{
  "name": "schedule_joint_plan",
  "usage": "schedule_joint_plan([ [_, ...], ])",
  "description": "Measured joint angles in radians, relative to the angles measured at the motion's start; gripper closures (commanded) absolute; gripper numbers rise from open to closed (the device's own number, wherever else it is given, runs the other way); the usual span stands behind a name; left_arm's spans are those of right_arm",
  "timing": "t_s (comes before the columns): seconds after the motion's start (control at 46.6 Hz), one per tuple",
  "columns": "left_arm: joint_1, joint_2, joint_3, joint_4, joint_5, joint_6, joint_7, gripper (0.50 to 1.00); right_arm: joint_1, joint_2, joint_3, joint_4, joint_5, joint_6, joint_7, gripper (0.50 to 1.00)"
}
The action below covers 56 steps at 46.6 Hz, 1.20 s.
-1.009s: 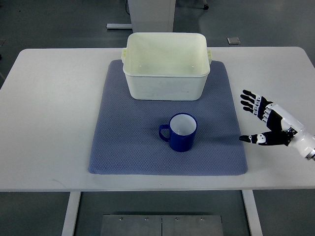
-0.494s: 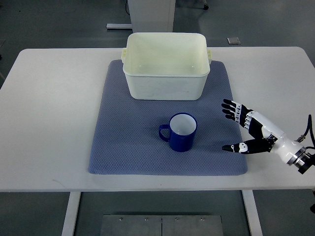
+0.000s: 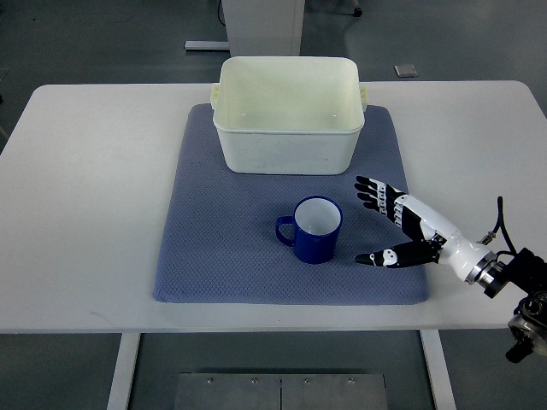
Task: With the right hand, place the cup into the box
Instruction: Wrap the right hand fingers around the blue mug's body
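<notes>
Deep-blue glazed mug with a white interior (image 3: 318, 229) stood upright on the blue-grey woven mat (image 3: 222, 248), handle pointing toward the picture's left, in front of the cream rectangular plastic box (image 3: 289, 128) and apart from it. Box sat on the mat, at its far edge. Right hand (image 3: 402, 231), black and white, reached in from the right edge over the mat, just beside the mug on its right and not touching it. Fingers (image 3: 376, 190) spread wide, thumb set apart below, nothing held.
</notes>
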Motion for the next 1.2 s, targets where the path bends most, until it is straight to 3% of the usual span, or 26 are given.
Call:
schedule_joint_plan([
  [0.773,0.0,0.0,0.0,0.0,0.0,0.0,0.0,0.5,0.063,0.092,-0.041,-0.012,-0.008,-0.041,-0.114,0.5],
  [1.203,0.0,0.0,0.0,0.0,0.0,0.0,0.001,0.5,0.101,0.135,-0.098,-0.036,-0.008,-0.091,-0.143,0.502],
])
